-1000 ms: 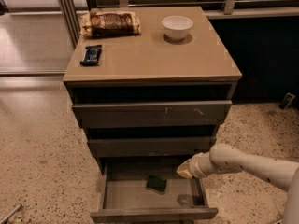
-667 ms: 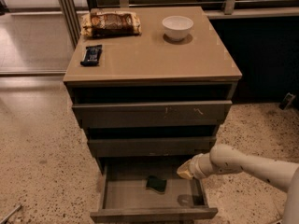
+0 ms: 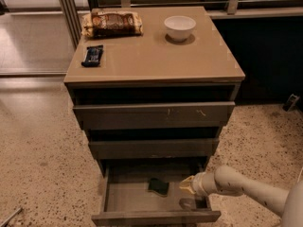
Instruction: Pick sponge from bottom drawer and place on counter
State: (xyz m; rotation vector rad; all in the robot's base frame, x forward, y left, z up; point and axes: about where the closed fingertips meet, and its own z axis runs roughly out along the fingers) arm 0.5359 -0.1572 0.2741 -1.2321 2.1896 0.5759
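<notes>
Hand [image 3: 187, 185] low over the right side of the open bottom drawer [image 3: 156, 217], near the sponge [image 3: 159, 187] but apart from it; parted or together, cannot tell. Sponge flat on the drawer floor, about mid-width. Could shove the soft pad back under the middle drawer [image 3: 154, 148] if brought in too shallow. Could snag that overhanging front on the lift toward the bench [image 3: 156, 56].

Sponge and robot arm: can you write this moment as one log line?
phase: reaching | gripper: over open bottom drawer, beside sponge, not touching | sponge: lying on drawer floor | counter: no sponge yet
</notes>
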